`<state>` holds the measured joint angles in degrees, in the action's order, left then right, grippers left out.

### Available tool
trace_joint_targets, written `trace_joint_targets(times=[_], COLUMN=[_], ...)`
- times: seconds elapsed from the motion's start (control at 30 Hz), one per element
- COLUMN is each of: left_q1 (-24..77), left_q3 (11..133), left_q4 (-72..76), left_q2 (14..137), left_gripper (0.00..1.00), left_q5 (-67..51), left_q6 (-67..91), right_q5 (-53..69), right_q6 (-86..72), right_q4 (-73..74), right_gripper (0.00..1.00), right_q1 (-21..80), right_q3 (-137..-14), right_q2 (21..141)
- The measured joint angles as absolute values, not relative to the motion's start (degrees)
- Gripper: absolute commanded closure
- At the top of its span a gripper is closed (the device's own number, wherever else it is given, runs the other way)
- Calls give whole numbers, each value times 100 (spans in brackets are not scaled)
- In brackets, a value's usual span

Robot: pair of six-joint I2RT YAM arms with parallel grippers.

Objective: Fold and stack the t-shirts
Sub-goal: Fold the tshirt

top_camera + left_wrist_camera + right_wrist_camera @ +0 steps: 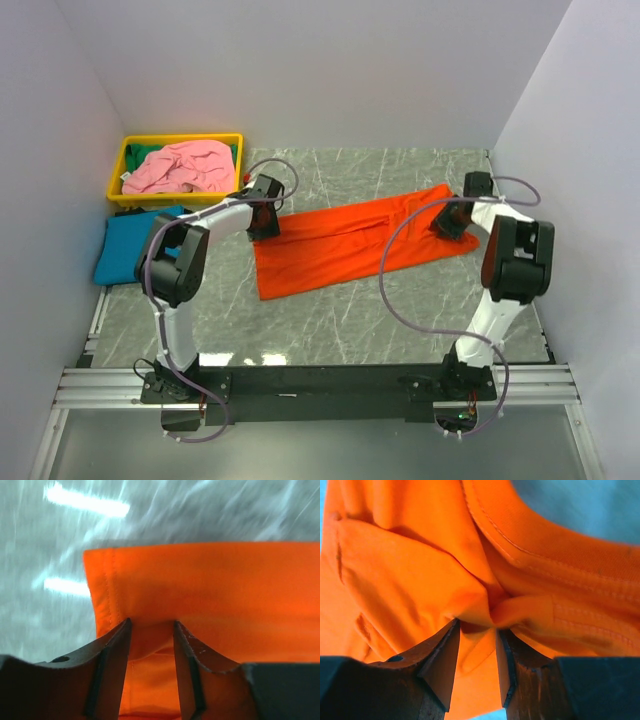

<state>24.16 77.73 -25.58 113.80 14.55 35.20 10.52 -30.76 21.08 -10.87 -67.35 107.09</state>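
The bright orange t-shirt [350,245] lies in a long folded strip across the middle of the marble table. My left gripper [265,215] is at its far left corner and my right gripper [450,222] at its right end. In the left wrist view the left gripper [151,622] is part open at the hemmed edge of the orange t-shirt [210,590]. In the right wrist view the right gripper [477,622] is shut on bunched orange t-shirt cloth [410,580] near the collar band. The teal blue t-shirt [130,245] lies folded at the left. The pale pink t-shirt [180,165] is crumpled in the tray.
The yellow tray [125,150] stands at the back left and also holds a bit of green cloth [150,152]. White walls close in the table on the left, back and right. The arm bases stand on a black rail at the near edge.
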Motion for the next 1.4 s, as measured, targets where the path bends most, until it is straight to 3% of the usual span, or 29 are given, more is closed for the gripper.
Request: trace_joint_targets(times=[0.37,0.67,0.77,0.87,0.93,1.03,1.23,1.4], left_q1=[2475,3450,3691,3806,3820,3813,3562,2751], left_q3=[5749,5078,5076,5076,5076,5116,5389,5413], left_q4=[-2589,-2521,-2554,-2792,-3044,-3422,-3806,-3798], left_q2=[9749,9284,9271,9122,8919,8495,7894,7776], left_gripper=[46,37,31,25,12,1,1,3], left_q5=[204,-1090,-1278,-1190,-1026,-620,239,720], left_q6=[4615,5196,5288,5352,5378,5408,5203,4696], right_q5=[1240,1341,1361,1343,1317,1229,880,591], right_q6=[-2753,-2534,-2397,-2176,-1977,-1527,-642,-266], right_q4=[3404,4003,3833,3323,3186,2963,2338,2167], right_gripper=[58,57,57,55,55,54,56,59], right_q1=[-423,62,93,132,172,344,1319,1905], right_q3=[-9939,-12785,-12643,-11614,-10864,-9876,-8991,-9037], right_q2=[12770,14429,14355,13769,13194,12127,10503,10726])
